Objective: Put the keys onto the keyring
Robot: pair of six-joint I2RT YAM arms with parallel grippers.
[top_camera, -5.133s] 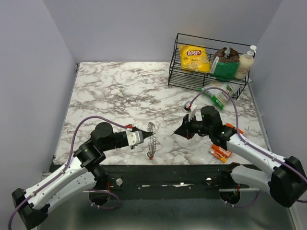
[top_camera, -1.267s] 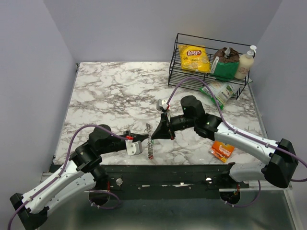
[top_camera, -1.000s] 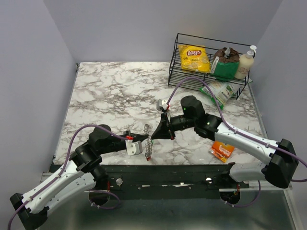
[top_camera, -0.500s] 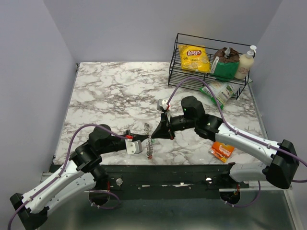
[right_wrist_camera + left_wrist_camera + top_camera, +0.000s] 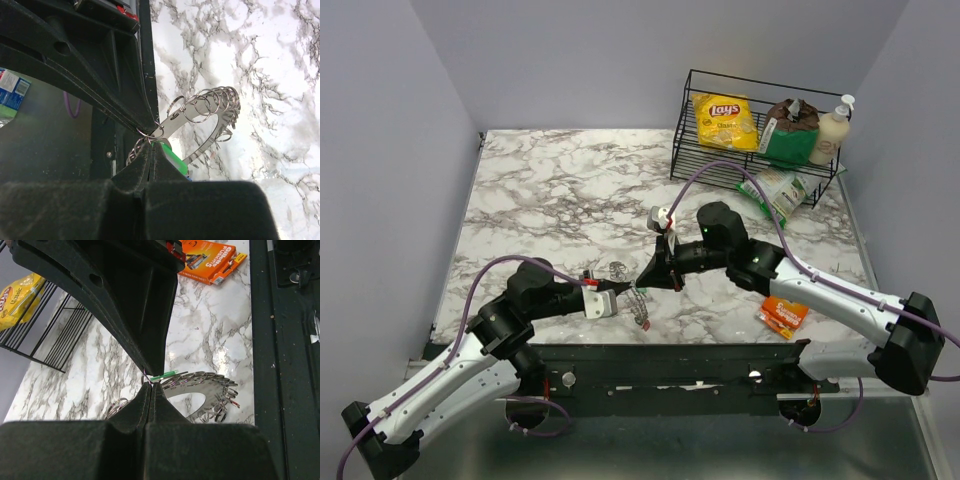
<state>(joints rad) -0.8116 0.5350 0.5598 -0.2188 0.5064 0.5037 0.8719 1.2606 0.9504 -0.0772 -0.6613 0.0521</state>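
Note:
The keyring [image 5: 640, 306] is a flat grey toothed ring hung with several small wire rings, just above the table's front edge. My left gripper [image 5: 626, 290] is shut on one small wire ring at its rim [image 5: 200, 390]. My right gripper [image 5: 641, 283] meets it tip to tip and is shut on the pale green key [image 5: 173, 156]. That key shows as a thin green edge [image 5: 165, 374] in the left wrist view. A sliver of blue [image 5: 186, 176] peeks out beside it. The keyring [image 5: 202, 119] hangs between both tips. A red piece shows at its lower end.
An orange razor-blade pack [image 5: 782, 316] lies at the front right, under the right arm. A black wire basket [image 5: 692, 150] at the back right holds a yellow chip bag [image 5: 725, 120], a green pouch and a bottle. Another green packet [image 5: 775, 195] lies in front of it.
The keyring has swung from nearly upright to leaning down to the right. Both grippers stay shut; the left has shifted only slightly, and the right has moved up and across to meet it tip to tip.

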